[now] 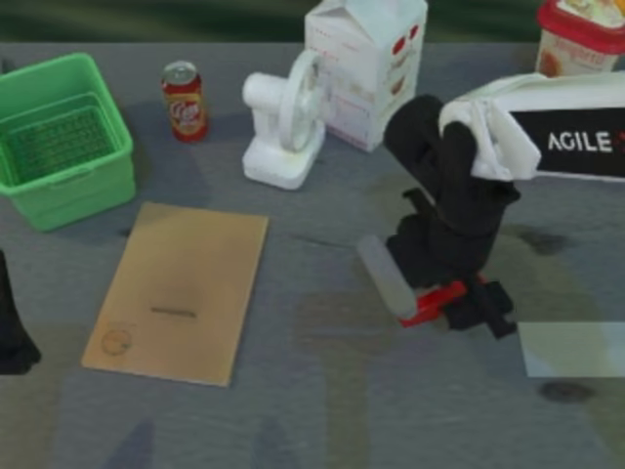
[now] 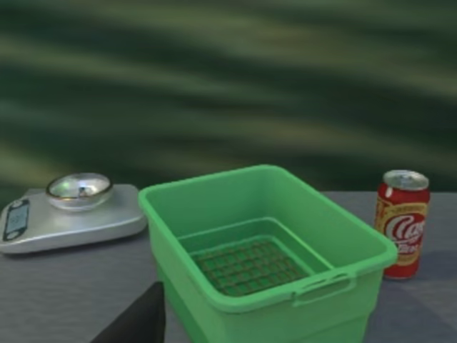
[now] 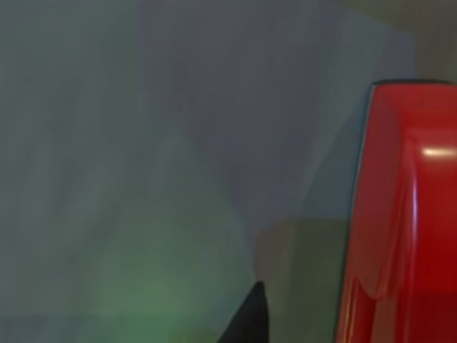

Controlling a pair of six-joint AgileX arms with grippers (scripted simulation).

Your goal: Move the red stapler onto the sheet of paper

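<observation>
The red stapler (image 3: 400,214) fills one side of the right wrist view, closest to any lens, with one dark fingertip (image 3: 246,318) of the right gripper showing beside it. Whether the fingers have closed on the body I cannot tell; from above the wrist hides the contact.

In the top view the right arm (image 1: 459,186) reaches in from the right edge and bends down over the right-centre of the table, the right gripper (image 1: 459,298) sitting at the stapler. The tan board (image 1: 181,288) lies on the left half, with the green basket (image 1: 63,137) beyond it, and the white milk carton (image 1: 366,63) and a white appliance (image 1: 283,127) at the back. The sheet of paper (image 1: 571,349) is a pale rectangle at the right edge, near the stapler and apart from it. A soda can (image 1: 184,100) stands by the basket. The left gripper (image 1: 12,332) is parked at the left edge.

The stapler (image 1: 435,301) shows as a short red strip under the wrist, next to a grey bar (image 1: 386,277). Its long axis appears to run roughly left to right, slightly tilted; which end is the head is hidden.

It looks rigid and fairly light, with a glossy, probably slippery shell. A hold across the narrow width near mid-length should keep it from pivoting.
</observation>
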